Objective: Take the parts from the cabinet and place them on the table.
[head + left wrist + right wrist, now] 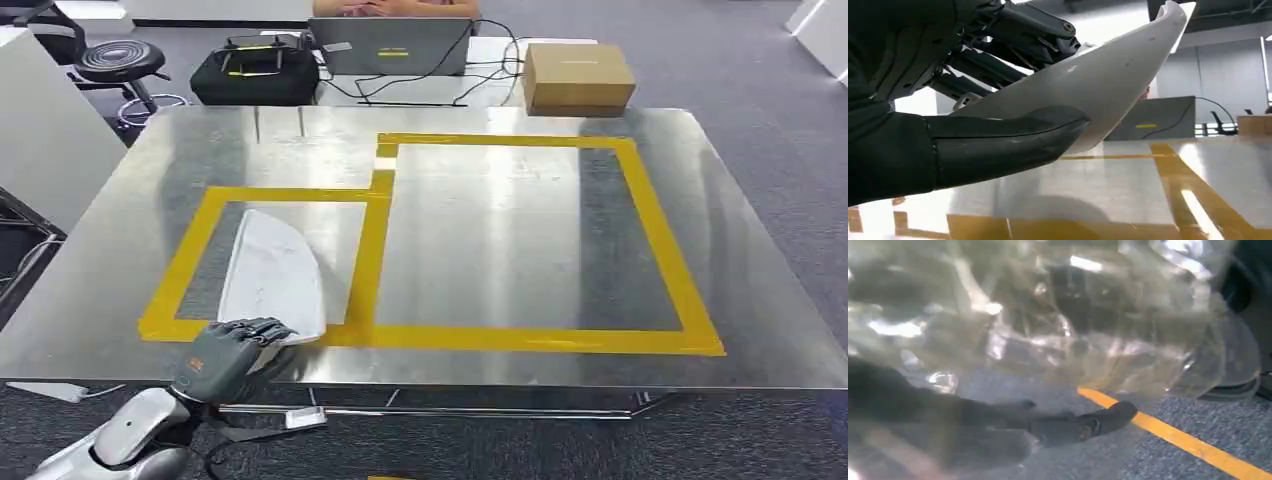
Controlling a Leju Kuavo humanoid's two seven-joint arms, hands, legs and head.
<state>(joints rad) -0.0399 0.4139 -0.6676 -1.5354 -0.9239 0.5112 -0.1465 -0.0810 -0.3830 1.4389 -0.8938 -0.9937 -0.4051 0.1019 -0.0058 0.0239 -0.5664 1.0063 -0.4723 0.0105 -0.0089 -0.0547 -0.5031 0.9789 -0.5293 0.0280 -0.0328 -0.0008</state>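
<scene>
I see my left hand (232, 350) gripping the near end of a white curved part (272, 275), which is held above the smaller yellow-taped rectangle (372, 250) on the metal worktop (760, 300). Beyond it sit a laptop (392, 45) and a cardboard box (577, 76).

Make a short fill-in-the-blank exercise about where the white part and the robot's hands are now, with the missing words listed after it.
1. The left hand holds the white part at its ____ end.
2. The white part is held above the ____ yellow-taped rectangle on the metal table.
3. The right hand holds a ____ plastic bag.

Missing words: near; smaller; clear
</scene>
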